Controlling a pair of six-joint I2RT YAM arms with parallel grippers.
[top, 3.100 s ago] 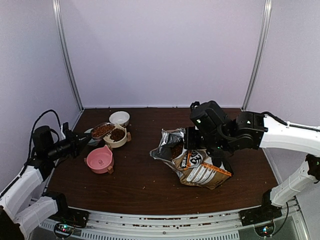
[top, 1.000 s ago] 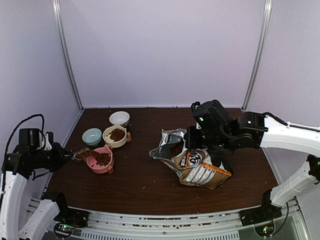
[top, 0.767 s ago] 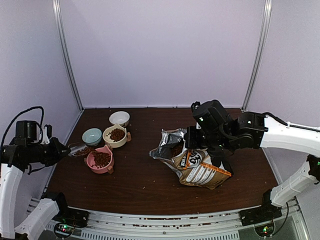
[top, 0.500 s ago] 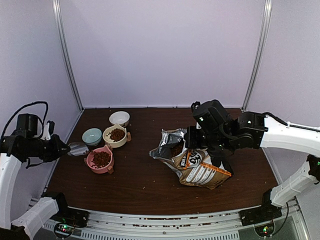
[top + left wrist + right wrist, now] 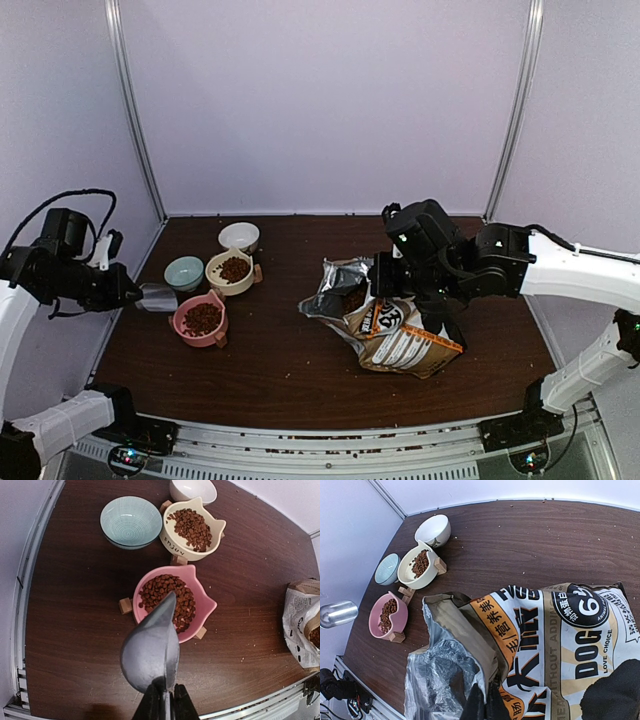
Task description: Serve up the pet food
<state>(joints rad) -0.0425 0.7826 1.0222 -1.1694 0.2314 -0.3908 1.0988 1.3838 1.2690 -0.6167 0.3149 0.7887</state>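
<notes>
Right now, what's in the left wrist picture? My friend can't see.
The left gripper holds a silver scoop pointing toward a pink bowl of pet food. Beyond sit a cream bowl with food and an empty blue bowl.

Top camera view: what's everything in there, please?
Table: one, dark brown, underneath.
Pink cat-face bowl: one, pink, left side, nearest the front.
Cream cat-face bowl: one, cream, behind the pink one.
Blue bowl: one, pale blue, left of the cream one, empty.
White bowl: one, white, farthest back, empty.
Pet food: two heaps, reddish-brown, in the pink and cream bowls.
Scoop: one, silver, held left of the pink bowl.
Food bag: one, orange, black and white, right of centre, open.
Left pincer: one, black, shut on the scoop's handle.
Right pincer: one, black, shut on the bag's open edge.
</notes>
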